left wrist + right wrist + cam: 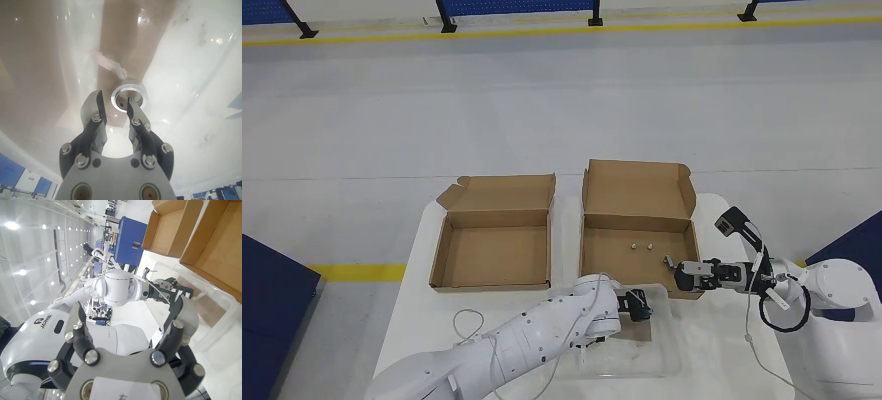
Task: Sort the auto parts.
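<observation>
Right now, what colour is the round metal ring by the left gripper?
Shiny silver; the round metal ring shows best in the left wrist view.

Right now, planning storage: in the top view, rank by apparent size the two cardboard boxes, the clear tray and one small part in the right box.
Largest, alike, unranked: left cardboard box and right cardboard box.
Next: clear tray.
Smallest: small part.

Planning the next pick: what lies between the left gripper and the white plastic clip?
In the left wrist view, a metal ring lies between the left gripper and the white plastic clip.
</observation>
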